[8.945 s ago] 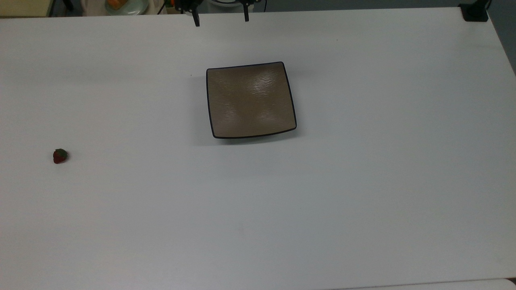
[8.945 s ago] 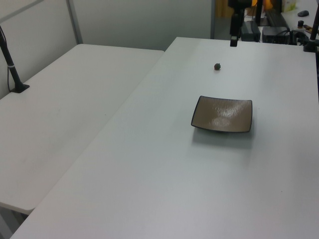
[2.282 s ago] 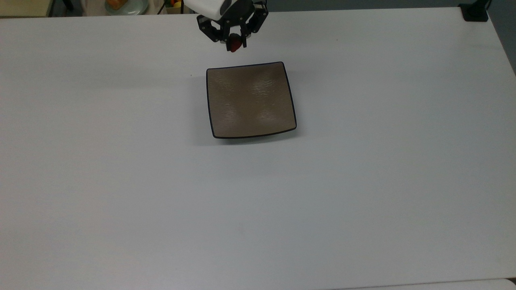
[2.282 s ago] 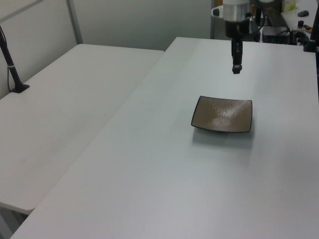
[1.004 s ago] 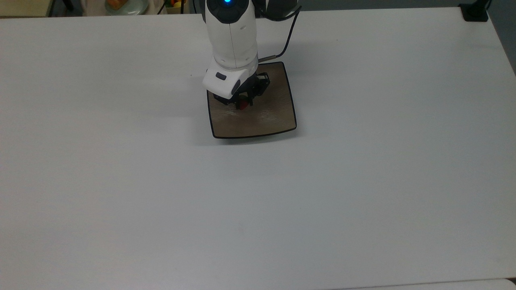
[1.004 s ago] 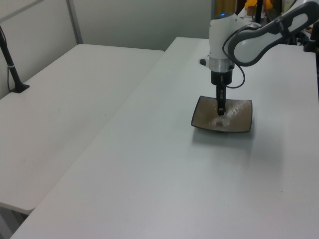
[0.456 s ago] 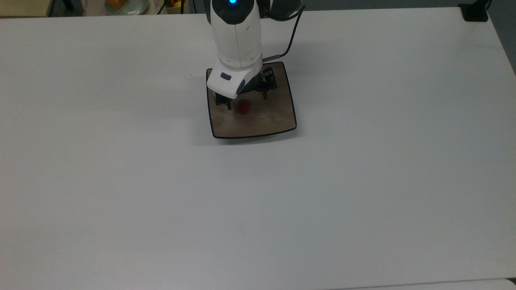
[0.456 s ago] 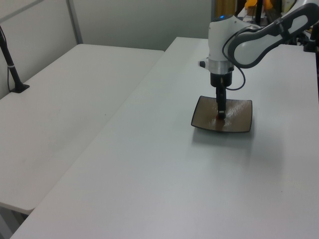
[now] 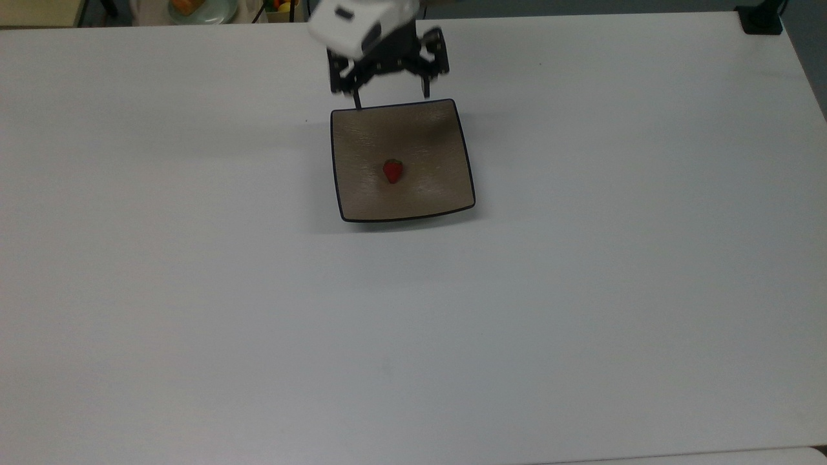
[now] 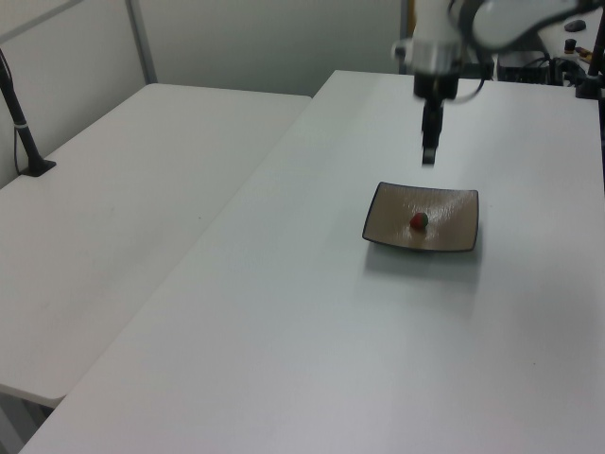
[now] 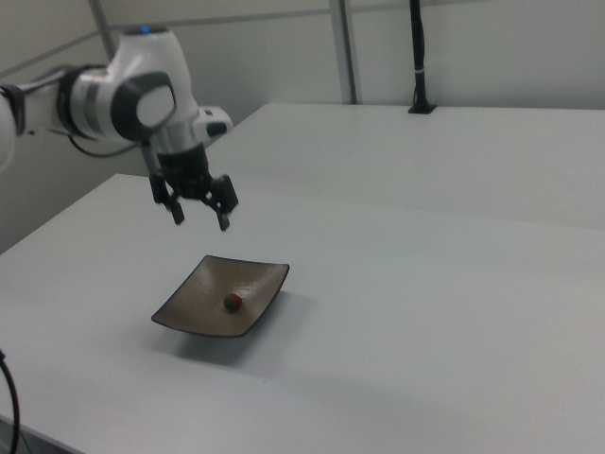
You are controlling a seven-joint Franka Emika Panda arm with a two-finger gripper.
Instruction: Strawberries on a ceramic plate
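Observation:
A small red strawberry (image 9: pixel 392 170) (image 10: pixel 418 220) (image 11: pixel 232 302) with a green cap lies near the middle of the square brown ceramic plate (image 9: pixel 426 129) (image 10: pixel 452 208) (image 11: pixel 189 307). My gripper (image 9: pixel 390 97) (image 10: pixel 429 157) (image 11: pixel 200 218) hangs open in the air, raised above the plate's far edge in the top view, with nothing between its fingers. In the right view it hovers well above the plate, up and to the right view's left of the strawberry.
The plate rests on a wide white table (image 9: pixel 581 290). A second white table (image 10: pixel 142 189) adjoins it. A black post base (image 9: pixel 760 19) stands at the top view's upper right corner, and clutter sits past the far edge.
The gripper opened on the plate and left the strawberry there. It has since risen and drawn back toward the plate's far edge.

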